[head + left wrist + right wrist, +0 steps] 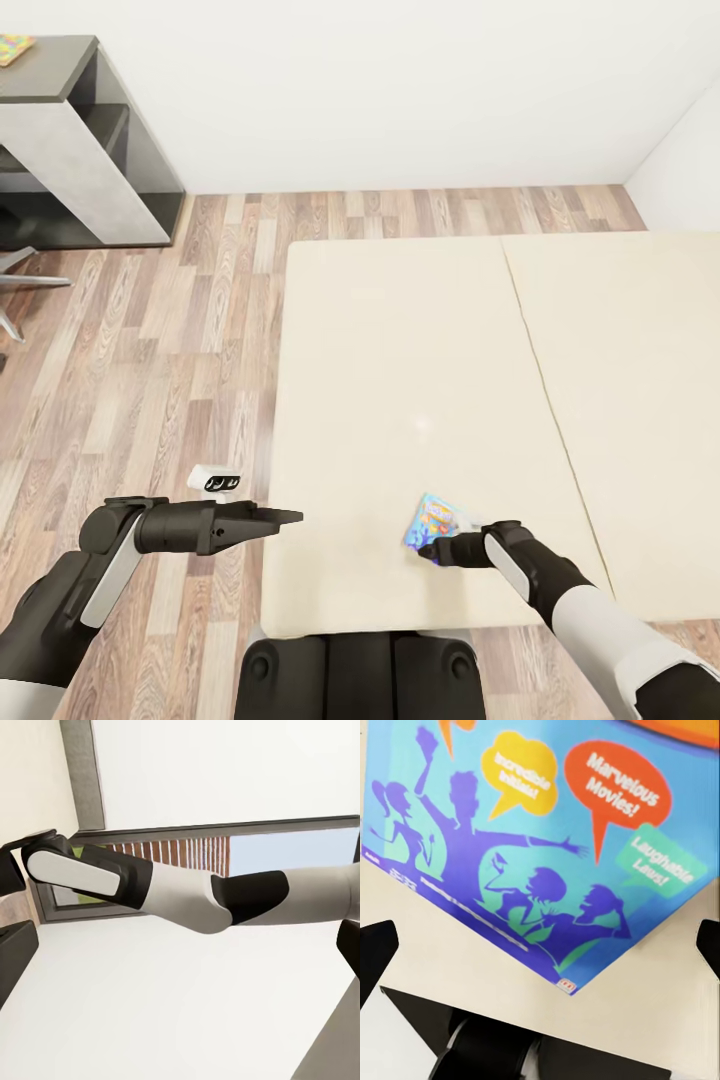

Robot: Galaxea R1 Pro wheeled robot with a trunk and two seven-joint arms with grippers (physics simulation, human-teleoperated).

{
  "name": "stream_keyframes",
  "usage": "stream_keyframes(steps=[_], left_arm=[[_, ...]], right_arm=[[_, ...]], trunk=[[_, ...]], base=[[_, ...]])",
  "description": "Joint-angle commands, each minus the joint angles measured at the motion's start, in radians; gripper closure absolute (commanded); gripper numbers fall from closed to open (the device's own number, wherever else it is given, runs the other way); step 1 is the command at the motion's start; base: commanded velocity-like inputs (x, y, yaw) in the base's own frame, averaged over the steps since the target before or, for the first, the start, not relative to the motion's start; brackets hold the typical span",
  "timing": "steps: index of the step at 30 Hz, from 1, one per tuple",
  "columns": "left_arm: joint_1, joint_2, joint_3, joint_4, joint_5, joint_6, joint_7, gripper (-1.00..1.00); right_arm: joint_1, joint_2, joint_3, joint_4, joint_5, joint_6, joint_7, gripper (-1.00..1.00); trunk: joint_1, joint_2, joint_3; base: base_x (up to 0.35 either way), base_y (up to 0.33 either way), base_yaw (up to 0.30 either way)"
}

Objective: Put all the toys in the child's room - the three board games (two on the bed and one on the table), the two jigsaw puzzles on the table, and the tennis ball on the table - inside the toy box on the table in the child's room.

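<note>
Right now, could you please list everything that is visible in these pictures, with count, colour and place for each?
light-blue cartoon-printed board game box: one, blue with purple figures and speech bubbles, flat on the bed near its front edge, just ahead of the right gripper
cream-beige bed: one, two mattress parts side by side, centre and right
wood-plank floor: brown-grey, left of the bed
grey desk: one, far left by the white wall
multicoloured flat jigsaw square: one, on the desk top, partly cut off
left gripper: black, over the bed's left edge
right gripper: black, open, at the box
</note>
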Motion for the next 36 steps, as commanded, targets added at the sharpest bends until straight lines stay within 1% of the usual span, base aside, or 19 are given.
stream_keyframes(steps=[1,11,18,20,27,32,36], left_arm=[[-0.001,0.001,-0.002,0.000,0.003,0.011,-0.002,-1.00],[-0.001,0.001,-0.002,0.000,0.003,0.010,-0.002,-1.00],[-0.001,0.002,-0.002,0.000,0.003,0.010,-0.003,-1.00],[-0.001,0.002,-0.002,0.000,0.003,0.010,-0.003,-1.00],[-0.001,0.004,-0.002,0.000,0.003,0.010,-0.003,-1.00],[-0.001,0.004,-0.002,0.000,0.003,0.010,-0.003,-1.00],[-0.001,0.004,-0.001,0.000,0.003,0.009,-0.003,-1.00]], right_arm=[[-0.001,-0.001,0.005,-0.001,0.000,0.003,0.002,-1.00],[-0.001,-0.003,0.002,-0.002,-0.001,0.003,0.002,-1.00],[-0.003,-0.005,-0.001,-0.030,0.000,0.003,0.002,-1.00],[-0.009,-0.004,-0.003,-0.046,-0.001,0.014,-0.005,-1.00],[-0.024,-0.006,-0.004,-0.053,-0.003,0.044,-0.046,-1.00],[-0.048,-0.008,-0.005,-0.053,-0.003,0.060,-0.052,-1.00],[-0.070,-0.009,-0.005,-0.053,-0.003,0.089,-0.054,-1.00]], trunk=[[0.001,-0.002,0.000],[0.001,-0.002,0.005],[0.001,-0.002,0.005],[0.001,-0.002,0.005],[0.001,-0.002,0.005],[0.001,-0.002,0.005],[0.001,-0.002,0.005]], base=[[0.000,0.000,0.000],[0.000,0.000,0.000],[0.000,0.000,0.000],[0.000,0.000,0.000],[0.000,0.000,0.000],[0.000,0.000,0.000],[0.000,0.000,0.000]])
